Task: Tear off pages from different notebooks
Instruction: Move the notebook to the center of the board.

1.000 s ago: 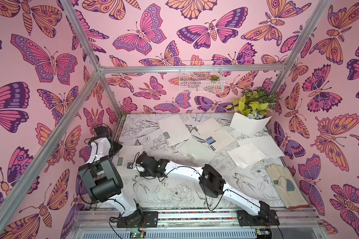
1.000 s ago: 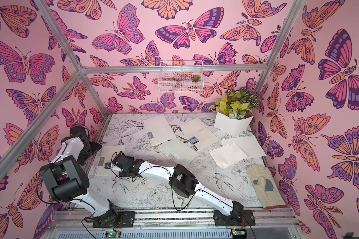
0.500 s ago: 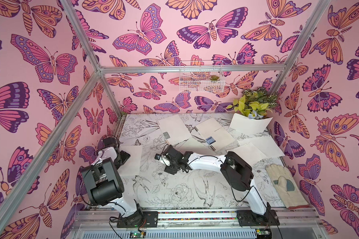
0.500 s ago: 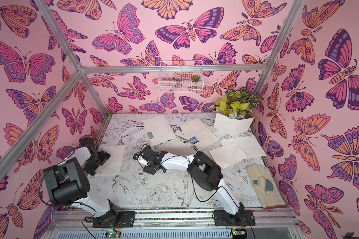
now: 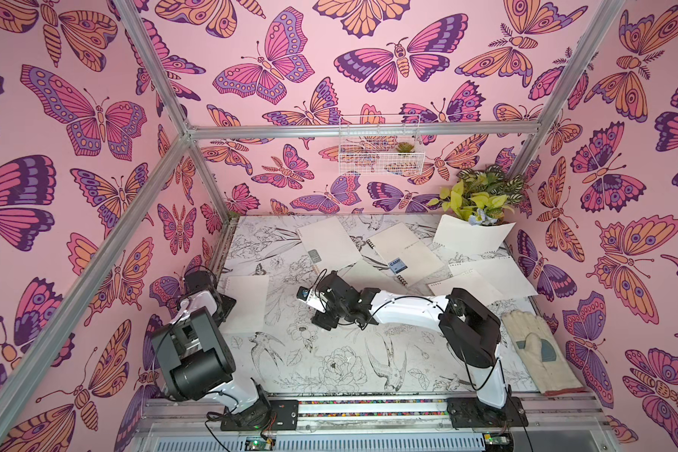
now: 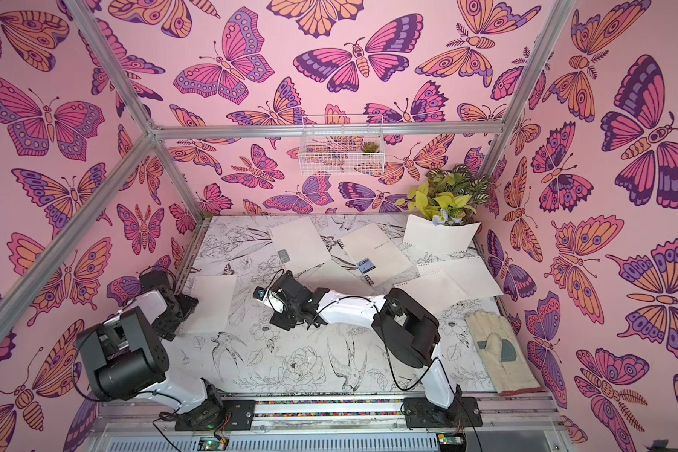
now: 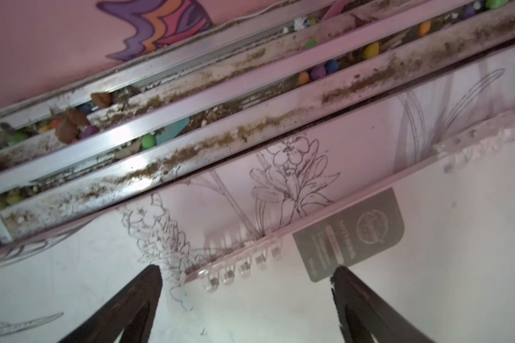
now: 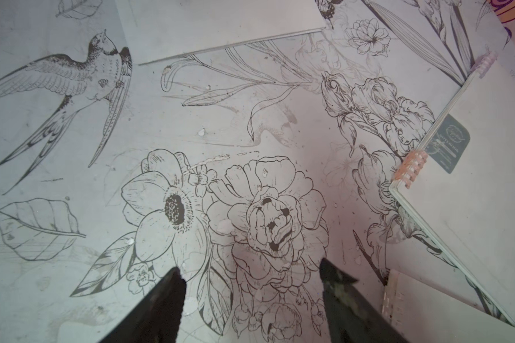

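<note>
Hovering my left gripper [image 7: 246, 268] with jaws wide and gripping nothing, fingertips straddling the coil edge of the white-coil notebook [image 7: 428, 252] by the table's [image 5: 329, 352] left edge. I'm keeping my right gripper [image 8: 250, 265] spread too, nothing held, over the table's printed flowers. CAMP notebook [image 5: 408, 250] is lying near the middle at the back, loose pages [image 5: 486, 278] to its right.

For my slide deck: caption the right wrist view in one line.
Open right gripper hovers over the flower-printed table, a grey-labelled notebook beside it.
</note>
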